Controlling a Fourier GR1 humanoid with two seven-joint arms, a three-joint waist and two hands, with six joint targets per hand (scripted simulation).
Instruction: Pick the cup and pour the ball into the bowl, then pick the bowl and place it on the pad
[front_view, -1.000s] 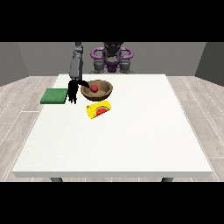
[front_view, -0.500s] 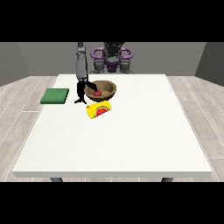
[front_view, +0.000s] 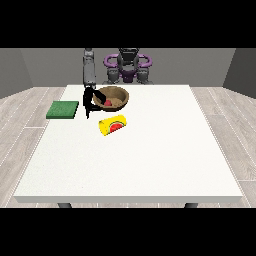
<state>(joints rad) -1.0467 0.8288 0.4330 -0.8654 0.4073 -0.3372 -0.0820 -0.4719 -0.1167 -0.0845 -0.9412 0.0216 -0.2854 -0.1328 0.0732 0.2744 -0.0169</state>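
Fingers of the hand at the view's left (front_view: 90, 101) are curling round the wooden bowl's (front_view: 118, 93) near-left rim, the red ball (front_view: 107, 102) sitting inside, while I'm seeing the yellow cup (front_view: 112, 124) lying toppled on the desk (front_view: 150, 150) and the green pad (front_view: 62, 109) sitting apart.

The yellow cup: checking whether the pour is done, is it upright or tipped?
Tipped. The yellow cup lies on its side on the table, and the red ball sits in the wooden bowl.

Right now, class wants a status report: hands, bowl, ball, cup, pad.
Hand at view's left at the bowl rim. Ball in bowl. Cup on its side, in front of the bowl. Pad bare; nothing between.
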